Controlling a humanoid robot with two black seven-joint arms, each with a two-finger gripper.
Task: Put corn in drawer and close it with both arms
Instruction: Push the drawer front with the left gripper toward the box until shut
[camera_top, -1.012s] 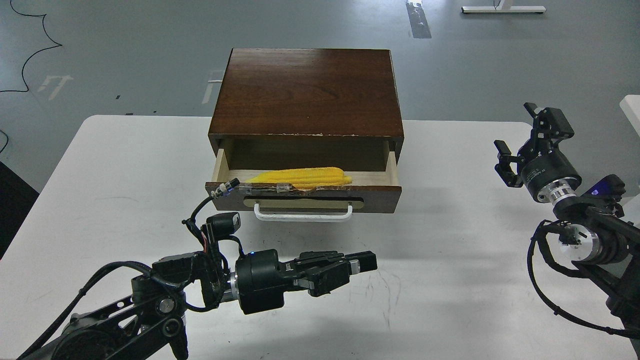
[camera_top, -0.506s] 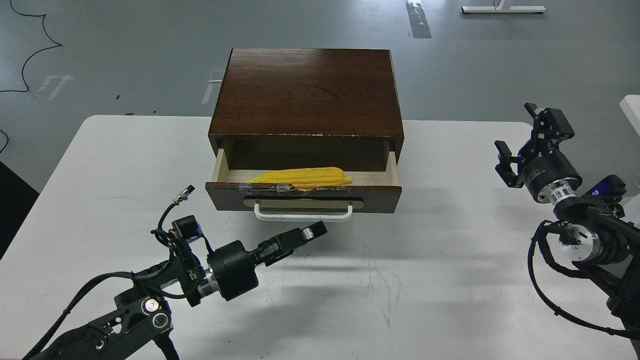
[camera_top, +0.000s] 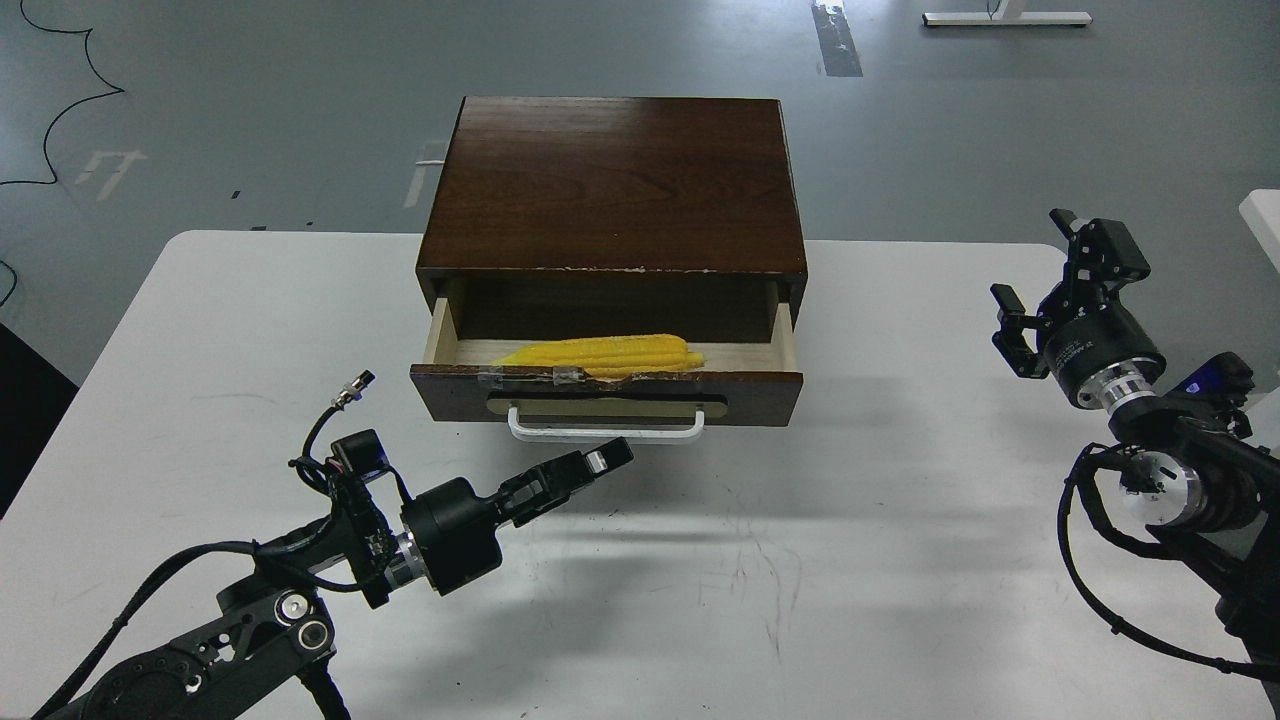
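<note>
- Since half a second ago: black left two-finger gripper (camera_top: 598, 464) drawn slightly back and down, tip now just below the middle of the white bar handle (camera_top: 606, 432); a second ago, lying broadside and higher over the white counter (camera_top: 220, 330). Right black two-finger gripper (camera_top: 1062, 285) almost unmoved, well apart from the cabinet at the right.
- Long tapered bright yellow corn cob (camera_top: 605, 353): lying lengthwise on the pale floor of the dark brown wooden drawer (camera_top: 760, 398), just behind the chipped, taped front edge. First step judged complete.
- Drawer pulled partly out of the dark wood cabinet box (camera_top: 615, 185); closing judged to be the step in hand, not yet begun.
- Left jaws: seen as one narrow dark tip, apparently together and gripping nothing, no gap visible. Right jaws: spread apart, empty.
- Next move, as judged: left tip brought against the drawer front near the handle, right gripper carried in to the right part of the front, then an even push from both so that the drawer slides straight and does not skew.
- Hard to make out: contact between left tip and handle (probably apart, not certain); near side of the cob, masked by the drawer front; drawer depth behind the cob, in shadow.
- Cut off: both arms at the lower frame corners.
</note>
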